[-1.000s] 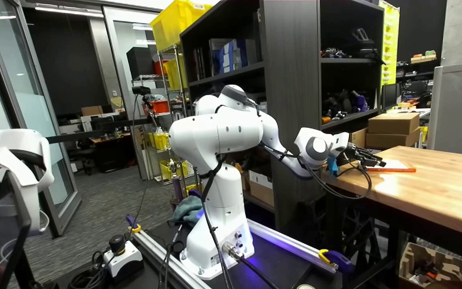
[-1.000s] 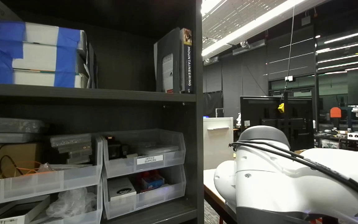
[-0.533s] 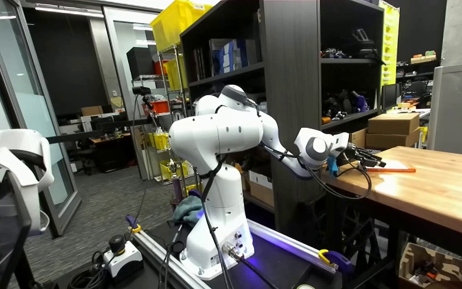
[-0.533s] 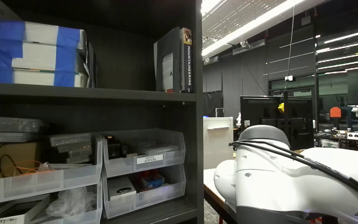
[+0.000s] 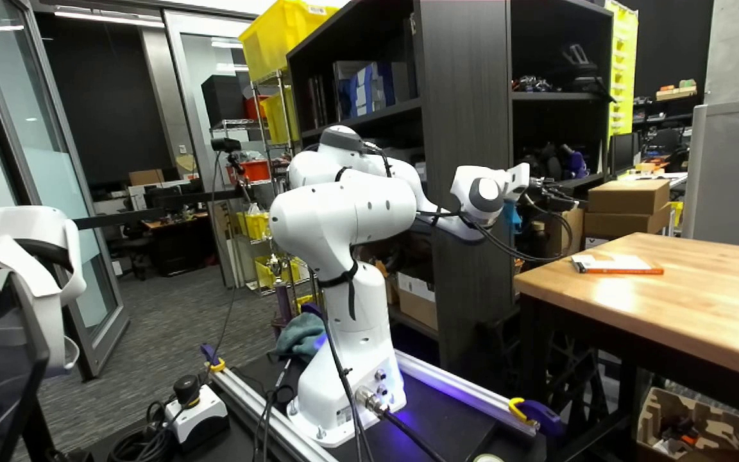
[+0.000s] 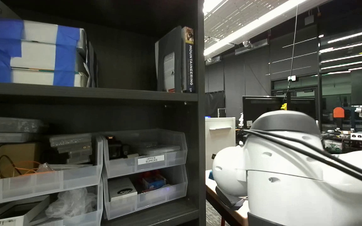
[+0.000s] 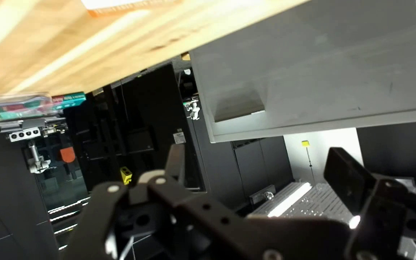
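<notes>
At three o'clock from where I stand, in an exterior view: wooden table (image 5: pixel 696 295), orange-edged item (image 5: pixel 616 264) flat on it; gripper (image 5: pixel 560 193) apart, toward the item's eleven, too small to read. In an exterior view: shelf unit (image 6: pixel 121 94) at nine; white arm (image 6: pixel 294 194) at four, gripper out of sight. Wrist view: gripper spread wide; grey panel (image 7: pixel 316 68) at two; orange-edged item cut off at eleven.

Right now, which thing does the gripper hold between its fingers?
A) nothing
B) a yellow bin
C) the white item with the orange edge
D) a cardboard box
A: in the wrist view the gripper has its fingers apart with nothing gripped, and in an exterior view the white item with the orange edge lies on the wooden table.
</notes>
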